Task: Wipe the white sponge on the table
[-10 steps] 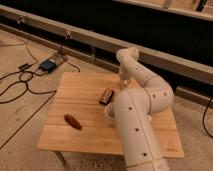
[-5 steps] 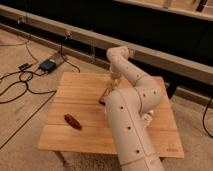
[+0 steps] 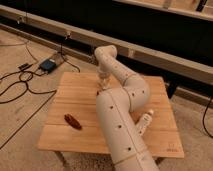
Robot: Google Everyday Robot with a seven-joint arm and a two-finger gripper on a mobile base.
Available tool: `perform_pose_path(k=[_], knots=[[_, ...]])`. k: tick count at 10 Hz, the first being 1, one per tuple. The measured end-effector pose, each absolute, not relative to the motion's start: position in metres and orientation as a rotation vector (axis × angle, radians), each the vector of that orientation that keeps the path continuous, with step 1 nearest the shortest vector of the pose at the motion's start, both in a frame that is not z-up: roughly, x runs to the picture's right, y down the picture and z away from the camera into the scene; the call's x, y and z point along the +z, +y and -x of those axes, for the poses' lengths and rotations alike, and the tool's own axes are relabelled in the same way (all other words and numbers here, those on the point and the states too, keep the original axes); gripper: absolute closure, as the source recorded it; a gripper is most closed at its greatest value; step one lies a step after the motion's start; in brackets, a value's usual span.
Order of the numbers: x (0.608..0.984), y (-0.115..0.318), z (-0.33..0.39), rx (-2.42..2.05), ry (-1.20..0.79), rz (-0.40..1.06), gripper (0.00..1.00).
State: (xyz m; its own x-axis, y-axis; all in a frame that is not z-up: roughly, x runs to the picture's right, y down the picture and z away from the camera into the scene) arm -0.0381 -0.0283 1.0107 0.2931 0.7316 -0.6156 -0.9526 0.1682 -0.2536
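Observation:
The table [image 3: 75, 90] is a low square with a light wooden plank top. My arm rises from the front edge, bends at an elbow [image 3: 135, 92] and reaches back down over the table's far middle. The gripper [image 3: 103, 84] points down there, shut, its tip close to the wood. The white sponge does not show; the arm hides the spot below and behind the gripper. A small dark object [image 3: 99, 93] peeks out at the gripper's tip, mostly covered by the arm.
A reddish-brown oblong object [image 3: 73, 121] lies near the table's front left. A long white bottle [image 3: 144, 121] lies to the right of the arm. Cables and a blue box [image 3: 48, 65] sit on the floor at the left. A dark wall runs behind.
The arm has swung left, bringing the gripper from the right of centre over the far middle of the table. It now covers most of the small dark object.

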Motion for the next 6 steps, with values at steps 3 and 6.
perform_pose_path(k=[3, 6], knots=[[1.002, -0.018, 0.081, 1.166, 0.382, 0.723, 1.0], [0.991, -0.001, 0.101, 1.129, 0.393, 0.776, 1.0]])
